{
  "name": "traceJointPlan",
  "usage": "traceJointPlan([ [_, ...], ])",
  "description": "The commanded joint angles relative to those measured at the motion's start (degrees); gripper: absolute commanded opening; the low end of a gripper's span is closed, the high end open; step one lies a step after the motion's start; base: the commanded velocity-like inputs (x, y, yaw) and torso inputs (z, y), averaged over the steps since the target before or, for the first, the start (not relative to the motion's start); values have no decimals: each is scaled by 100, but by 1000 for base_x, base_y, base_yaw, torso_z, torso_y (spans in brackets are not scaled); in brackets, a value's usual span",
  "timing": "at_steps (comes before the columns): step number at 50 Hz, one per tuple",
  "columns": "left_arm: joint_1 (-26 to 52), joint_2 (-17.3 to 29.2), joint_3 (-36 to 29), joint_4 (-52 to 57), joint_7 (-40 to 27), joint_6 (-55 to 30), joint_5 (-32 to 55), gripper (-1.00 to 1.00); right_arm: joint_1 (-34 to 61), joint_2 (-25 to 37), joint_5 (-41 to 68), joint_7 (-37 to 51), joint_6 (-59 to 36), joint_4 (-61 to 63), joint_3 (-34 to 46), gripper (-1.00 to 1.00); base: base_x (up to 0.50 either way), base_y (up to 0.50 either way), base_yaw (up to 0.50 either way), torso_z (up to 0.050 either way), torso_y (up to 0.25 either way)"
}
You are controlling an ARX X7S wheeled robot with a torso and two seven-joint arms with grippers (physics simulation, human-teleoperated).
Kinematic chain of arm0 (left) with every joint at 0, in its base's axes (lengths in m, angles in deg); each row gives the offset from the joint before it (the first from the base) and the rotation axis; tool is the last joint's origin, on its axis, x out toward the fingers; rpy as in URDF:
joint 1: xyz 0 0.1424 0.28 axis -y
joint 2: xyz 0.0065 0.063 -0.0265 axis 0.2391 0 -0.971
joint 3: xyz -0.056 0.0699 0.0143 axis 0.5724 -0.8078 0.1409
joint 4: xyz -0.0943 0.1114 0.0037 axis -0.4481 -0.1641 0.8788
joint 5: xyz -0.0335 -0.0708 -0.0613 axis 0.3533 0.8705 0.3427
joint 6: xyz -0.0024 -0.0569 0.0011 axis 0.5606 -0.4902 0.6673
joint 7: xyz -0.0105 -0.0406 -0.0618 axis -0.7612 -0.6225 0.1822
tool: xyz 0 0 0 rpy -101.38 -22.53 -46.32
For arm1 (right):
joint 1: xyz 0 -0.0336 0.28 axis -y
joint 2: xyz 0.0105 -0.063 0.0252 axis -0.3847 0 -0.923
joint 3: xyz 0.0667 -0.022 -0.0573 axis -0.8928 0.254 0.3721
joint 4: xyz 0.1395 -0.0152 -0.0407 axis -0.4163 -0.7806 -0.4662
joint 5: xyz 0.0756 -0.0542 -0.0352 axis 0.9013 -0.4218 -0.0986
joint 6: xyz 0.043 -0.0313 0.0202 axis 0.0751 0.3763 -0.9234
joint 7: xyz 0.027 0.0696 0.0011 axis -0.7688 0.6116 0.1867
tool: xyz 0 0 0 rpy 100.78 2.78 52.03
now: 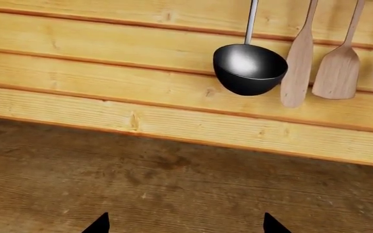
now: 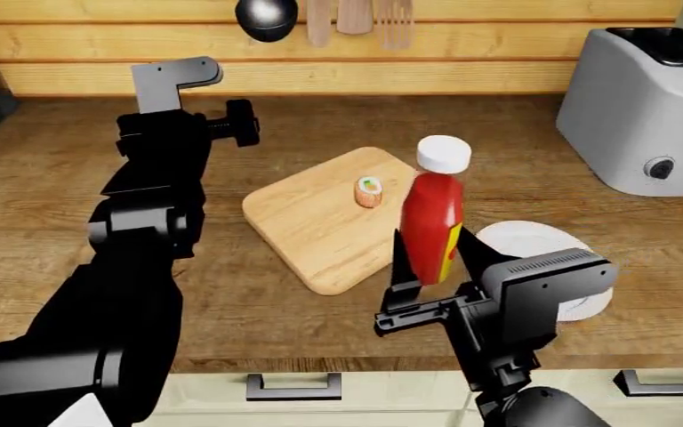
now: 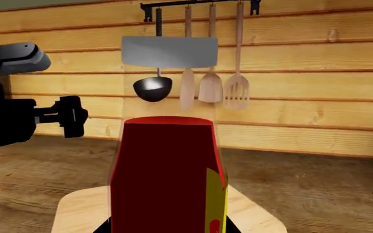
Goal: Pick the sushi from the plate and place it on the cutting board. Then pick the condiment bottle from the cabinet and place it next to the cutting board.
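The sushi (image 2: pixel 369 191) stands on the cutting board (image 2: pixel 306 227) near its far right corner. My right gripper (image 2: pixel 437 260) is shut on the red condiment bottle (image 2: pixel 434 222) and holds it upright at the board's right edge, between board and plate. The bottle fills the right wrist view (image 3: pixel 163 174), with the gripper (image 3: pixel 170 228) round its base. Whether the bottle touches the counter is hidden. The white plate (image 2: pixel 532 238) lies right of the board, partly behind my right arm. My left gripper (image 1: pixel 185 224) is open and empty over bare counter at the left.
A grey toaster (image 2: pixel 644 107) stands at the back right. A black ladle (image 1: pixel 249 69) and wooden spatulas (image 1: pixel 335 73) hang on the plank wall. My left arm (image 2: pixel 157 178) is raised left of the board. Drawer handles (image 2: pixel 294 387) line the counter front.
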Motion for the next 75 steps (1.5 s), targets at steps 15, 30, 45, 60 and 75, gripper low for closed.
traceJointPlan([
  [15,-4,1,0,0,10,19,-2,100,-262,-268,-300,-412,742,-851,-6,-100,0,0,0,1,1],
  [30,-3,-3,5,0,31,25,1,100,-256,-441,-324,-646,1055,-1325,28,-100,0,0,0,0,0],
  [45,0,-3,14,0,43,27,2,100,-217,-566,-353,-781,1188,-1659,87,-100,0,0,0,1,1],
  [60,-6,-2,20,0,48,35,-1,100,-296,-689,-364,-916,1440,-2059,103,-100,0,0,0,0,1],
  [75,-1,-4,27,0,52,32,1,100,-365,-732,-430,-989,1563,-2207,177,100,1,0,0,0,0],
])
